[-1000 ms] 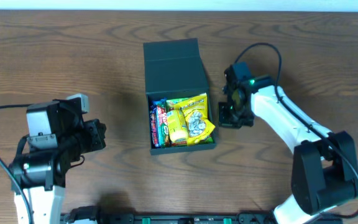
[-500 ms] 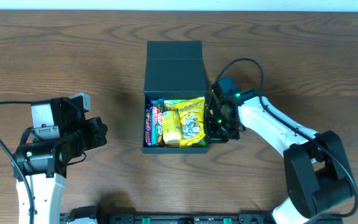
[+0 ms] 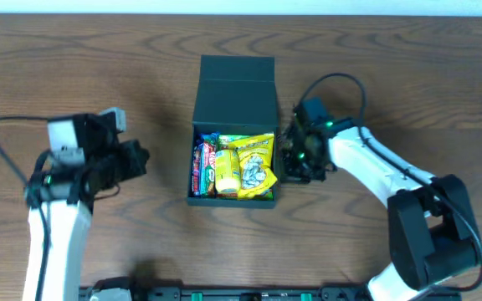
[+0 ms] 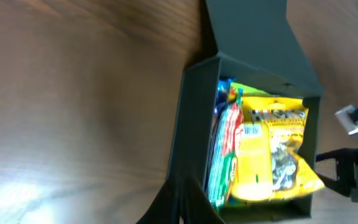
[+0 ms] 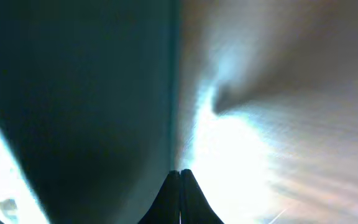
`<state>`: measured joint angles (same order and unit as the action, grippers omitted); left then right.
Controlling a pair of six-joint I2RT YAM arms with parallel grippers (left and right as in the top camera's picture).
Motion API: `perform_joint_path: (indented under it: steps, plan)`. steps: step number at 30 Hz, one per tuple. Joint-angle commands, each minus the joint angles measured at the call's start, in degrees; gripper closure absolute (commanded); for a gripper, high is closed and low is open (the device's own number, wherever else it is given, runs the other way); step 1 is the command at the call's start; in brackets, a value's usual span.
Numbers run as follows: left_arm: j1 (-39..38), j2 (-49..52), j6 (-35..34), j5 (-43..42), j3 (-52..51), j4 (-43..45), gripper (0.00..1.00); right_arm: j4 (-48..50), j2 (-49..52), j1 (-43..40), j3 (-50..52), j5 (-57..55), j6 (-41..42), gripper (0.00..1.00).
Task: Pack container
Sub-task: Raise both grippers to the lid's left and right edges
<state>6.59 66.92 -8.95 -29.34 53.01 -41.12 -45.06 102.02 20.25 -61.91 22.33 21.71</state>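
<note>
Touching container (image 3: 234, 92), right fingers (image 5: 174, 194) together

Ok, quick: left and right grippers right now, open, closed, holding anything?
Left gripper: jaws closed, holding nothing.
Right gripper: jaws closed, holding nothing, tips right beside the container wall.

A yellow packet (image 3: 258, 163) sits just left of the right claw (image 3: 289, 165), a red packet (image 3: 201, 164) farther left, the brown wooden bench (image 3: 99, 75) spreading all around.
</note>
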Motion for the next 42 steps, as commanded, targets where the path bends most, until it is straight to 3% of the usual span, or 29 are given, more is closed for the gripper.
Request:
perform_joint_path:
  steps: [1,8,18,30,42]
  plan:
    - [-0.09,7.5,0.76,-5.53,-0.31,3.41,0.94,2.6,-0.57,-3.8,0.11,0.7,1.09,0.99]
    - [-0.26,25.14,-2.23,-10.8,2.03,14.25,0.94,14.4,-0.55,-7.72,0.11,7.19,1.66,0.99]
    - [-4.52,43.23,-4.46,-10.67,18.67,13.33,0.94,28.46,3.76,-8.74,0.09,9.79,8.31,0.99]
    - [-7.13,56.22,-6.8,-10.78,32.28,8.63,0.95,37.44,13.53,-11.5,-1.42,17.4,13.05,0.99]
    - [-8.66,59.1,-9.55,-12.37,34.69,10.64,0.95,42.45,17.92,-11.28,-4.35,22.36,16.2,0.99]
